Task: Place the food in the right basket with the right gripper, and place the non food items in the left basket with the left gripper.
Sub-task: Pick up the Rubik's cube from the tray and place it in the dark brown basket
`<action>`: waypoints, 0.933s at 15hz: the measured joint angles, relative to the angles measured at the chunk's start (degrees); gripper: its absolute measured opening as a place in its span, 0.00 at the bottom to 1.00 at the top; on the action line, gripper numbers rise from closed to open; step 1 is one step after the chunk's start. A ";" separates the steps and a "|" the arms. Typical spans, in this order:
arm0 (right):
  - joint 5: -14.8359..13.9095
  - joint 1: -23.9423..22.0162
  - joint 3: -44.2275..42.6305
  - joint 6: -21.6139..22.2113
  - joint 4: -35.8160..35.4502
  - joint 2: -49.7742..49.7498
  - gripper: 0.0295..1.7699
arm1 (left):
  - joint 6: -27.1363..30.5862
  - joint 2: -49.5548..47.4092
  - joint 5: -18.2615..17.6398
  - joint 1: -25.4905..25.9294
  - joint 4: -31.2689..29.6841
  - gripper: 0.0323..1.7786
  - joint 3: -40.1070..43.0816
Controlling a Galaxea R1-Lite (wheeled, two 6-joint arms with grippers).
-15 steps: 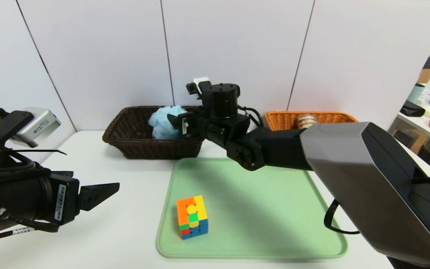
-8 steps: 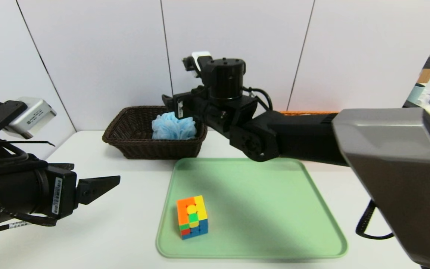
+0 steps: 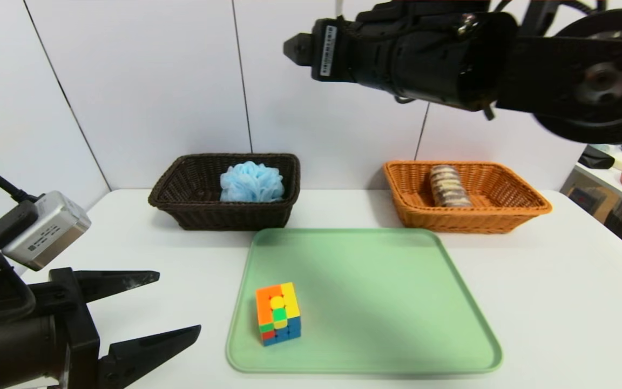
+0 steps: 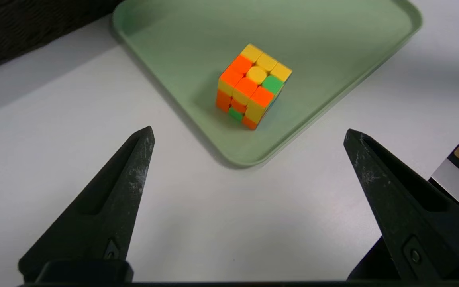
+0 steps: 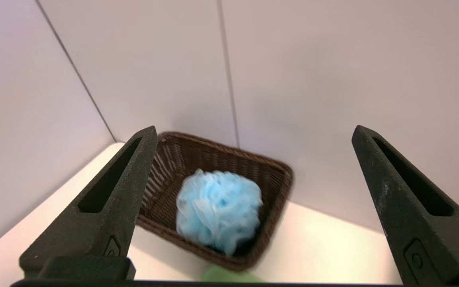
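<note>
On the white worktop (image 3: 532,302), the right pincer (image 5: 253,135) has lifted clear, jaws wide and empty, leaving the roll (image 3: 448,186) in the orange basket (image 3: 527,208). The left pincer (image 4: 249,137), wide and empty, faces the cube (image 3: 278,313) on the tray (image 3: 397,302); the puff (image 3: 251,182) sits in the dark basket (image 3: 181,208).

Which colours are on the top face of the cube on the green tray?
Orange, yellow and one green square on the cube; the left wrist view shows it best.

Puzzle cube (image 4: 252,85) on green tray (image 4: 333,48) at twelve o'clock; left gripper (image 4: 249,137) jaws spread wide over white counter (image 4: 221,223); dark basket (image 4: 26,28) at ten.
</note>
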 joint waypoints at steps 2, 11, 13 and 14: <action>-1.40 -1.21 7.24 1.44 6.61 -6.06 0.96 | 2.72 1.22 -4.82 -0.04 -8.77 0.95 4.13; -4.84 -14.25 34.39 1.68 26.65 -33.10 0.96 | 5.32 14.79 -7.55 -1.55 -23.41 0.95 5.92; -4.68 -16.48 36.39 1.72 26.84 -37.49 0.96 | 5.56 18.64 -8.13 -1.68 -27.16 0.95 7.03; -4.60 -17.57 36.85 1.71 26.92 -39.36 0.96 | 5.58 20.48 -8.68 -1.68 -29.42 0.95 7.84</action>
